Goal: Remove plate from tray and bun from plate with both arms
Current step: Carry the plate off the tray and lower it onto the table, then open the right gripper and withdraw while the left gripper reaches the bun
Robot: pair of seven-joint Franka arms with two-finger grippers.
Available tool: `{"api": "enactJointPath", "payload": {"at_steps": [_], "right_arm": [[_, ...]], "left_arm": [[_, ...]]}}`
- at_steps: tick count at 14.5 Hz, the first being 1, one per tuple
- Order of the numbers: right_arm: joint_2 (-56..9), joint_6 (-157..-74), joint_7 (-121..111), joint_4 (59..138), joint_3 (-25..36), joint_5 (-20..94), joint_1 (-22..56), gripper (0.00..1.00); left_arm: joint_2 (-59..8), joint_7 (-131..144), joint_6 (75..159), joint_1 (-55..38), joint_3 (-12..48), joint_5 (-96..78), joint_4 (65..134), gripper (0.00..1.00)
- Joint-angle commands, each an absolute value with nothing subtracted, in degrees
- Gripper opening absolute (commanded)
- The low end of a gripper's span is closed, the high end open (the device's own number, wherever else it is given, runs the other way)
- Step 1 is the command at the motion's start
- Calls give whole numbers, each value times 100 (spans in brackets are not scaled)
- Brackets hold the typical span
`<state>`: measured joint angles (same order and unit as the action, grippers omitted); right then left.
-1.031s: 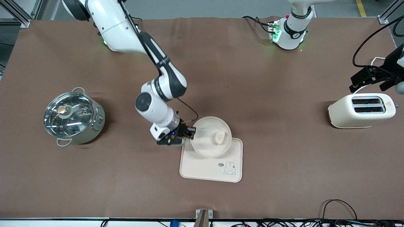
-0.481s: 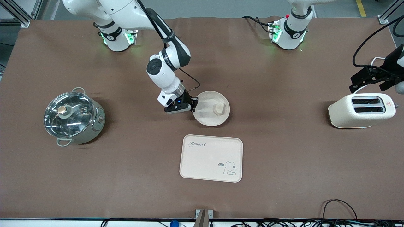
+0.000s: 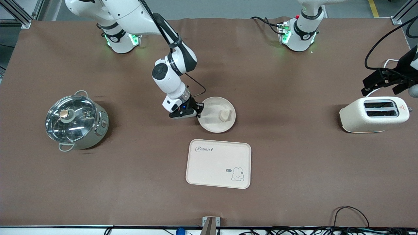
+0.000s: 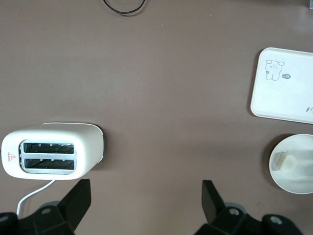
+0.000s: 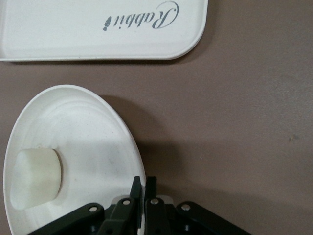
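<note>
The round cream-white plate (image 3: 212,123) is at the table's middle, just farther from the front camera than the rabbit tray (image 3: 218,164). The small pale bun (image 3: 224,114) lies on it. My right gripper (image 3: 199,111) is shut on the plate's rim at the side toward the right arm's end. In the right wrist view the gripper (image 5: 144,188) pinches the rim of the plate (image 5: 88,127), with the bun (image 5: 36,176) inside. The plate is close to the tabletop; I cannot tell whether it rests on it. My left gripper (image 3: 383,81) waits open over the table by the toaster (image 3: 374,114); it also shows in its wrist view (image 4: 145,200).
A lidded steel pot (image 3: 75,120) stands toward the right arm's end. The toaster (image 4: 51,156) stands at the left arm's end with its cord. The left wrist view also shows the tray (image 4: 283,83) and the plate (image 4: 293,182). Cables run along the front edge.
My right gripper carried the plate with the bun off the tray toward the robots' side of the table, then lowered it slightly. The left arm has not moved.
</note>
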<state>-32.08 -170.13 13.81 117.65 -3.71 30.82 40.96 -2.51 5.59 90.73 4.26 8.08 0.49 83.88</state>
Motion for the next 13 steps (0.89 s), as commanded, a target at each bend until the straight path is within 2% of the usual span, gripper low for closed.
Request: {"api": "enactJointPath", "payload": {"at_steps": [1, 2, 3, 4, 5, 6, 9, 11, 13], "right_arm": [[-3357, -17086, 1283, 11540, -404, 3261, 4087, 16], [-3357, -17086, 1283, 11540, -404, 3269, 4052, 36], [-3357, -17086, 1309, 11531, -404, 3270, 4043, 76], [-3357, -17069, 1318, 11531, -404, 3270, 4017, 79], [-3262, -17016, 1431, 11540, -404, 3304, 3991, 92], [-3104, -16990, 1702, 11557, -404, 3392, 3973, 100], [-2490, -15983, 1986, 11479, -308, 3401, 3676, 100], [-2172, -14816, 1978, 11181, -203, 3340, 3254, 100], [-1839, -13638, 1943, 10882, 95, 3078, 2946, 100]], "left_arm": [[-185, 527, 9053, 422, 817, 79, 8429, 100], [-176, 545, 9053, 413, 817, 79, 8437, 100], [-176, 615, 8974, 404, 817, 79, 8437, 100], [-184, 624, 8921, 396, 826, 70, 8437, 100], [-185, 633, 8895, 387, 835, 27, 8446, 100], [-185, 642, 8868, 378, 939, 9, 8481, 100], [-446, 1594, 8982, 195, 1588, -61, 8648, 100], [-938, 2676, 9236, -69, 2011, 26, 8622, 100], [-1527, 3215, 9771, -508, 2101, 53, 8613, 100]]}}
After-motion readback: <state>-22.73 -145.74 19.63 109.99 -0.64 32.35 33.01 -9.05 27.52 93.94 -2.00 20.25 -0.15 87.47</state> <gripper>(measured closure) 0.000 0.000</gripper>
